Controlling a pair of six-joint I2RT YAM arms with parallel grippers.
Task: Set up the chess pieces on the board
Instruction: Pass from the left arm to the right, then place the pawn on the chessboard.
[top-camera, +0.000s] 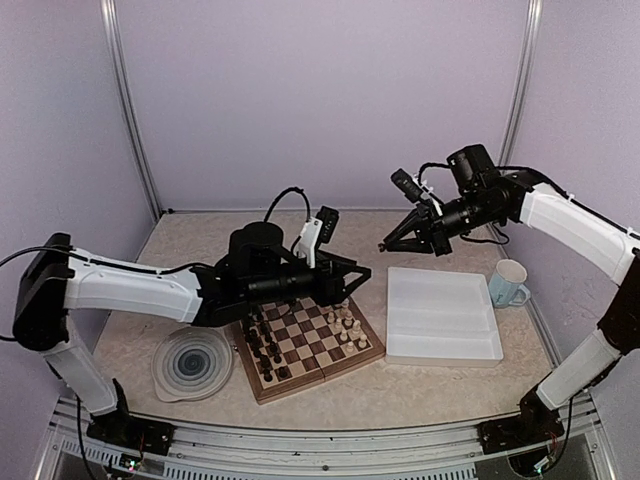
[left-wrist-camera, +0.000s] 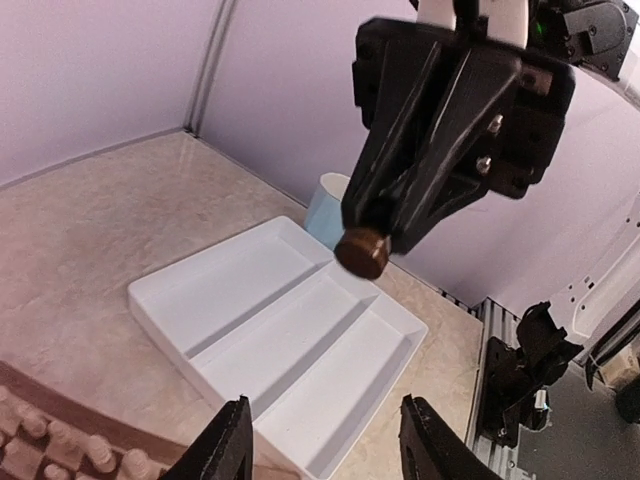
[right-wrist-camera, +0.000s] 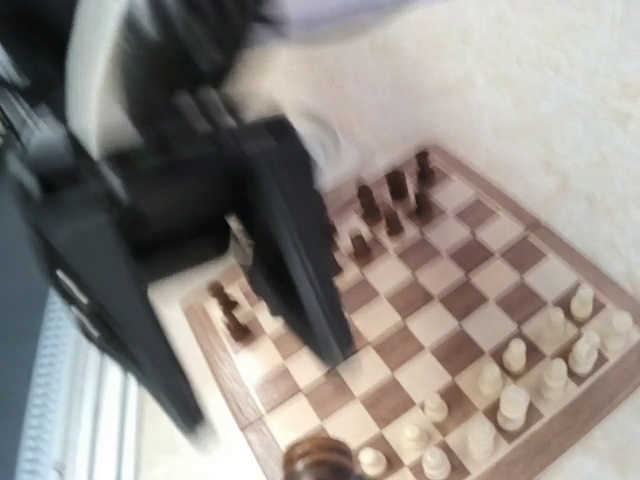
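The board (top-camera: 305, 352) lies at the table's front centre. Dark brown pieces (top-camera: 264, 345) stand along its left side and cream pieces (top-camera: 346, 326) along its right. My left gripper (top-camera: 362, 272) hovers open and empty above the board's far right corner; its fingers (left-wrist-camera: 232, 445) frame the white tray. My right gripper (top-camera: 384, 244) is shut on a dark brown piece (left-wrist-camera: 362, 252), held in the air just beyond the left gripper. The right wrist view shows that piece (right-wrist-camera: 318, 462) at the bottom edge, above the board (right-wrist-camera: 440, 300), with the left gripper blurred in front.
A white three-compartment tray (top-camera: 442, 318) lies right of the board, also in the left wrist view (left-wrist-camera: 290, 330). A pale blue mug (top-camera: 508, 283) stands at the tray's far right. A round blue-swirl plate (top-camera: 193, 362) lies left of the board.
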